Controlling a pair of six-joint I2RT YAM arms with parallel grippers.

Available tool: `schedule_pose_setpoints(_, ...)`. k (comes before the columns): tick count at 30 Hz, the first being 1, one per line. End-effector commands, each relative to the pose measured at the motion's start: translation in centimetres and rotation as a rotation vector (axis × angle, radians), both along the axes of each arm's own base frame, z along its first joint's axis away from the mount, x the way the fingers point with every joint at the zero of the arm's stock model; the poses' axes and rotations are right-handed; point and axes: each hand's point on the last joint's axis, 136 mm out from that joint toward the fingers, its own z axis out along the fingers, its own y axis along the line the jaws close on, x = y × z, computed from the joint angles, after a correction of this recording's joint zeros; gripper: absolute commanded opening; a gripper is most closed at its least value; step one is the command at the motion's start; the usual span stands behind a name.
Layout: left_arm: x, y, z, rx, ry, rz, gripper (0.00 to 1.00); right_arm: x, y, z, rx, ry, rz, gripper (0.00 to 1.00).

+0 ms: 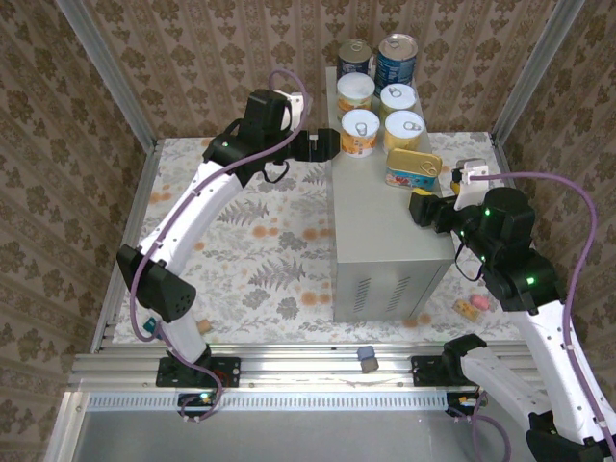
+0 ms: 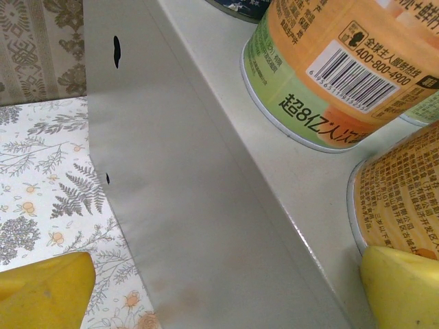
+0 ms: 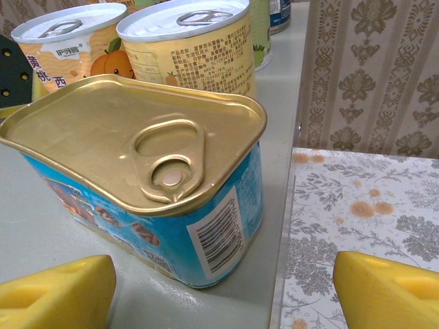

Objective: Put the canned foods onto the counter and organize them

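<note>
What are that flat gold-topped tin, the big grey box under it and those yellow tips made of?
The flat tin looks like metal: glossy gold lid, pressed rim, pull tab; its blue side is printed, paper or lacquer unclear. The grey box seems painted sheet metal: smooth satin surface, folded edge, vent slits. The yellow pads look like matte foam or rubber, hard to say which.

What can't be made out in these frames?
- Top external: small pinkish item right of the counter, too small to identify.
- Left wrist: dark-blue can, nearly all cut off by the top edge.
- Right wrist: lower halves of the yellow cans, hidden behind the flat gold-topped tin.
</note>
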Motion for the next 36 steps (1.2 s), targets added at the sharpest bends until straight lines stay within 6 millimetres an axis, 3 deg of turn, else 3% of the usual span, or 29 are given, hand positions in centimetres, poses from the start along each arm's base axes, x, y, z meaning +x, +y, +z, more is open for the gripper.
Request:
schedule_pose_setpoints(1, -0.5, 1.6, 2.0, -0.008, -0.040, 0.035, 1.00, -0.5, 0.1, -2.7, -0.026, 0.089, 0.019, 0.84)
schedule_pose_setpoints(10, 1.1, 2.4, 1.9, 0.007, -0.051, 0.059, 1.00, -0.8, 0.1, -2.5, -0.019, 0.087, 0.021, 0.84)
schedule_pose_setpoints(24, 5.2, 1.1, 1.1, 0.008, -0.035, 0.050, 1.00, -1.0, -0.1, -2.6, -0.028, 0.093, 0.013, 0.84)
schedule_pose_setpoints(36, 7.1, 0.4, -0.1, 0.008, -0.010, 0.053, 1.00, -1.2, -0.3, -2.6, -0.035, 0.094, 0.009, 0.84)
